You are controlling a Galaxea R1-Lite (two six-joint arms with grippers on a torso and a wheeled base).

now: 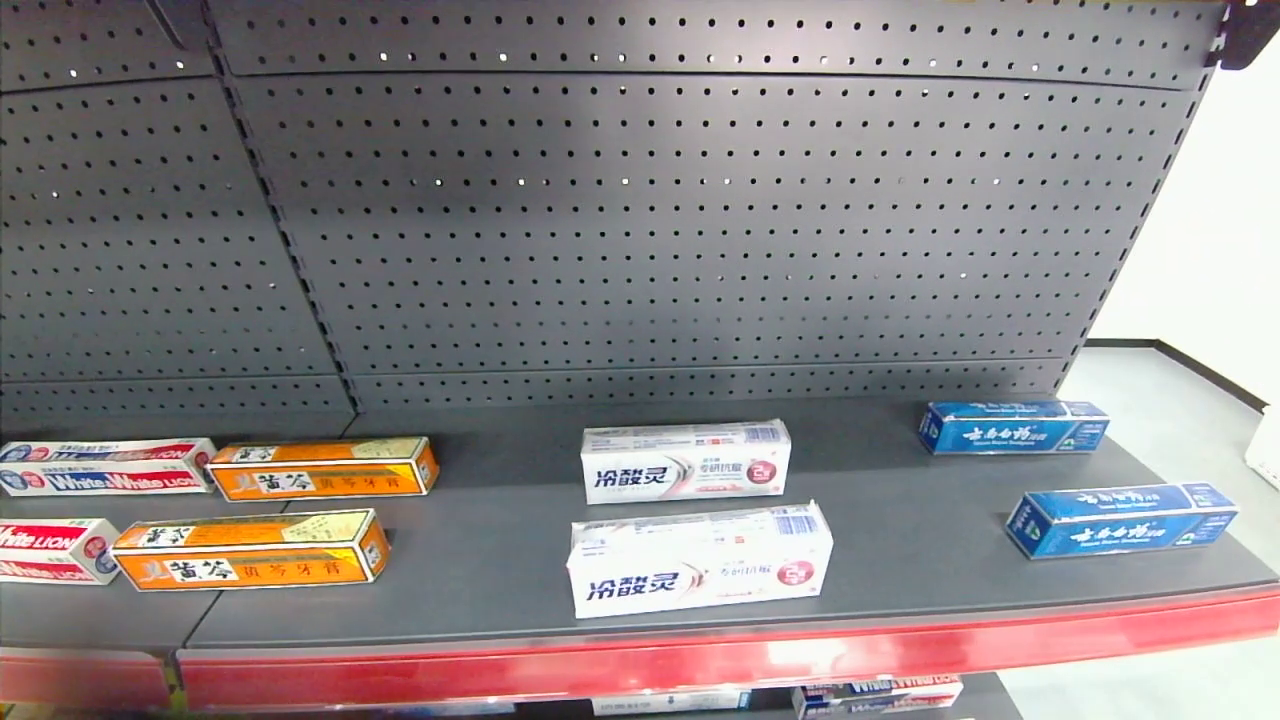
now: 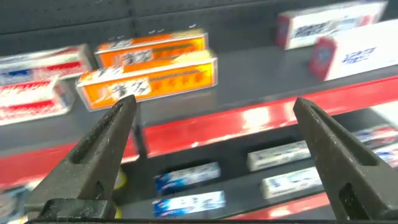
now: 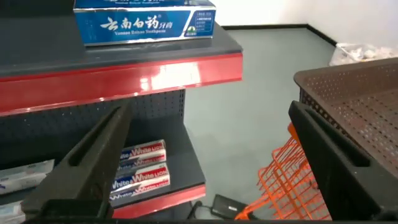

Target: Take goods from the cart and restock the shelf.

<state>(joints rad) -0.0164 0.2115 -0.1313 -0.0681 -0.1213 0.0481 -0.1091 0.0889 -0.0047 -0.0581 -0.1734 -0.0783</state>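
Grey pegboard backs the shelf, which carries eight toothpaste boxes in four pairs, one behind the other: two red-and-white boxes at far left, two orange boxes, two white boxes in the centre and two blue boxes at right. Every box lies flat with its long axis parallel to the red front edge. The cart, a brown perforated basket on an orange wire frame, stands off the shelf's right end, just beside the right gripper. The right arm is judged the nearer for the next pick. What the cart holds cannot be told. The right gripper and the left gripper both have their jaws spread wide and hold nothing.
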